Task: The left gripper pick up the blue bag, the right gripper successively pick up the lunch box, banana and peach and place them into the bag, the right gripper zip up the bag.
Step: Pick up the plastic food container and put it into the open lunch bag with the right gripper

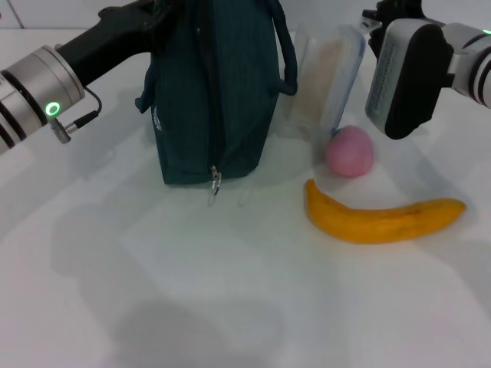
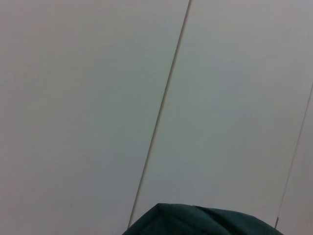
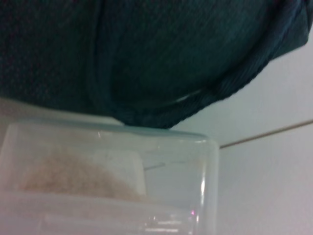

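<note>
The blue bag (image 1: 211,92) stands upright on the white table, its zip pull (image 1: 215,184) hanging low on the near side. My left arm (image 1: 100,42) reaches in from the left to the bag's top, where its gripper is hidden; the left wrist view shows only a corner of the bag (image 2: 205,221). A clear lunch box (image 1: 326,77) stands on edge just right of the bag. In front of it lie the pink peach (image 1: 350,151) and the banana (image 1: 383,218). My right gripper (image 1: 403,77) grips the edge of the lunch box, whose lid (image 3: 107,176) fills the right wrist view under the bag (image 3: 146,49).
The white table (image 1: 153,291) stretches toward me in front of the bag. White wall panels (image 2: 98,98) stand behind the scene.
</note>
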{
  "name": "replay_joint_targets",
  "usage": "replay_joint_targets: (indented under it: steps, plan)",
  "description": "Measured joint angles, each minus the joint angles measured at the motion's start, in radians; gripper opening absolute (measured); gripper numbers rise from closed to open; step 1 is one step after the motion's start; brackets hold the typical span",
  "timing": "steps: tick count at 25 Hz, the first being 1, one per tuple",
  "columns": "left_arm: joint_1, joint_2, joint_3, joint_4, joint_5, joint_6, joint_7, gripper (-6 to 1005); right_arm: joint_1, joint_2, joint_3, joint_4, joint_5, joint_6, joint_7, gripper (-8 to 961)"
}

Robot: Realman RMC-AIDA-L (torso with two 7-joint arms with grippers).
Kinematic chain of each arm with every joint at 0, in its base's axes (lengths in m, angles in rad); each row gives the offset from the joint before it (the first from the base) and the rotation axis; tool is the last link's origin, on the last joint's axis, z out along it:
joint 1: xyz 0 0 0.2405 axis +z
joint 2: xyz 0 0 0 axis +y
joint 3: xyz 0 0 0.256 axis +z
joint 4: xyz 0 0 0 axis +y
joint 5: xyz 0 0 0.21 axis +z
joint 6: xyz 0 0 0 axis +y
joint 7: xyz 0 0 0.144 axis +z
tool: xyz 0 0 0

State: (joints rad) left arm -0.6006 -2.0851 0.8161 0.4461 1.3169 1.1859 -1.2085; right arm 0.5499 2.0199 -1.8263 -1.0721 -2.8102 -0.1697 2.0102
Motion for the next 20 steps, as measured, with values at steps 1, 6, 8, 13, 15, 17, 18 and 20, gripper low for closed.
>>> replay_joint_targets:
  steps: [1, 6, 8, 13, 15, 17, 18, 20]
  plan:
    - [0.000, 0.000, 0.000, 0.000, 0.000, 0.000, 0.001, 99, 0.001, 0.000, -0.003, -0.002, 0.000, 0.006, 0.000, 81]
    - [-0.001, 0.000, 0.000, 0.000, -0.001, 0.000, 0.013, 99, 0.003, 0.000, -0.016, -0.016, 0.000, 0.017, 0.000, 81]
    - [-0.001, 0.000, 0.000, 0.000, -0.006, 0.000, 0.013, 99, 0.003, 0.000, -0.022, -0.018, 0.000, 0.025, 0.000, 81]
    - [-0.001, 0.001, 0.000, 0.000, -0.014, 0.000, 0.014, 99, -0.005, 0.000, -0.025, -0.043, 0.000, 0.048, -0.002, 80]
    - [-0.001, 0.002, 0.000, 0.000, -0.014, 0.000, 0.014, 99, -0.009, 0.001, -0.027, -0.051, -0.002, 0.049, -0.004, 80]
    - [-0.001, 0.002, 0.000, 0.000, -0.015, 0.000, 0.014, 99, -0.013, 0.001, -0.033, -0.055, -0.008, 0.051, -0.006, 80]
    - [-0.001, 0.002, 0.000, 0.000, -0.015, 0.000, 0.014, 99, -0.016, 0.001, -0.035, -0.056, -0.009, 0.054, -0.009, 80]
    - [-0.001, 0.002, 0.000, 0.000, -0.015, 0.000, 0.014, 99, -0.026, 0.000, -0.039, -0.056, -0.012, 0.068, -0.025, 81]
